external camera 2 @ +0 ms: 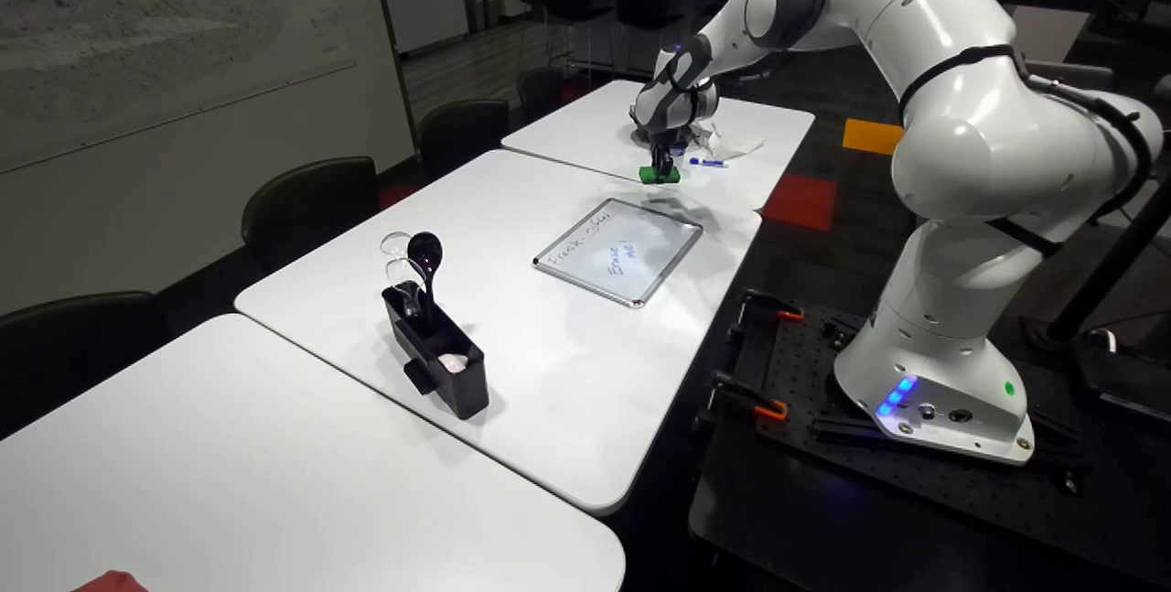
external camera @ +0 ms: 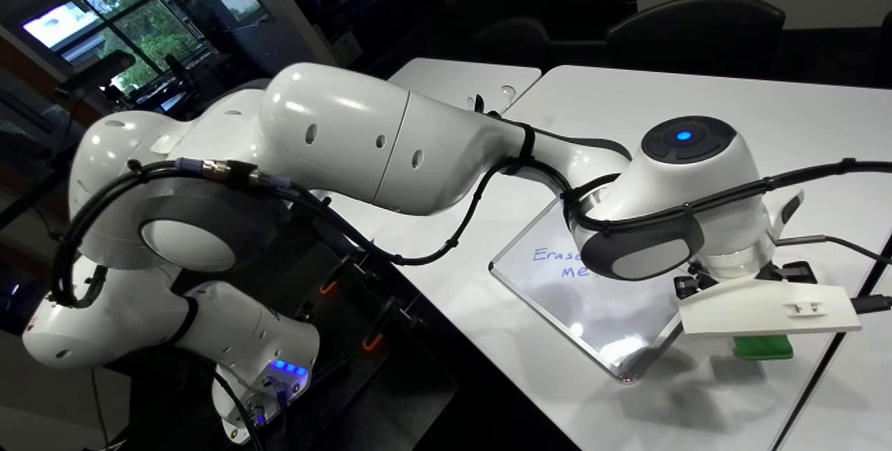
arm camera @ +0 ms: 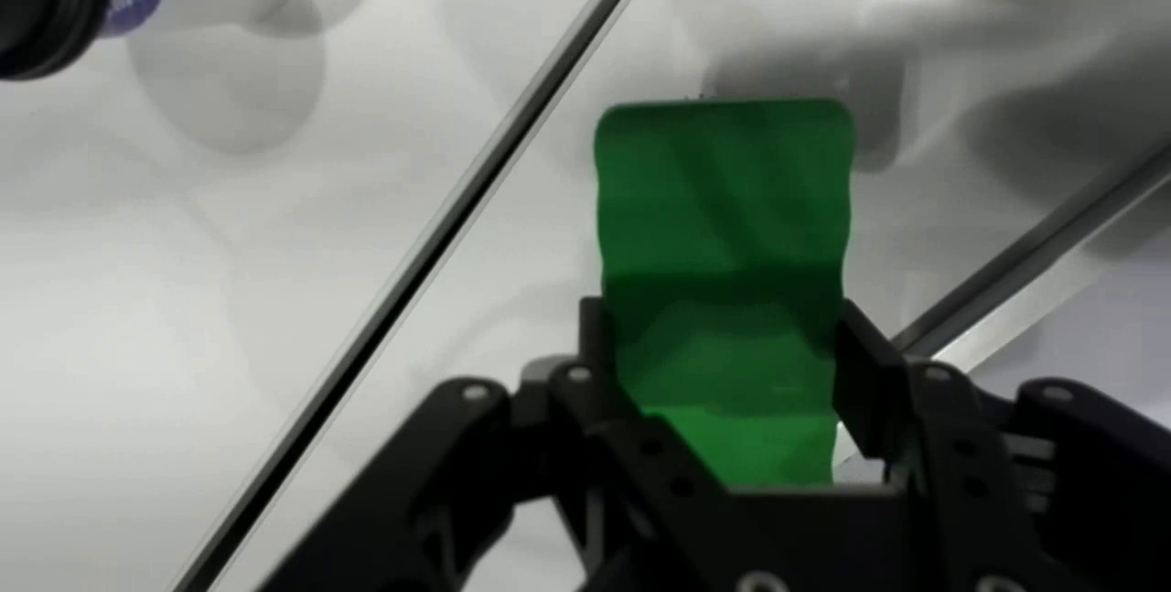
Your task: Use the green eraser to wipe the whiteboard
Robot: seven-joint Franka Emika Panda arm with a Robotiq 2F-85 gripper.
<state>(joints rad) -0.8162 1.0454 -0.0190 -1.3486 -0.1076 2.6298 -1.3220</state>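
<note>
My tool [arm camera: 723, 340] pinches the green eraser [arm camera: 723, 208] from two opposite sides, its gap no wider than the block; I judge this leaves the underside free for wiping. I hold it raised over the tabletop [external camera 2: 549, 391], near an edge of the whiteboard [external camera 2: 640, 235] but not touching it. The board lies flat, blue writing [external camera 2: 628, 257] upward, so the strokes look reachable from above; next, I think, I must carry the eraser across and lower it.

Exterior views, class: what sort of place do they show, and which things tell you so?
Probably an office or lab meeting area: white round-cornered rectangular tables set side by side, black curved-back chairs along them, and a glossy white jointed robot arm mounted beside them.
</note>
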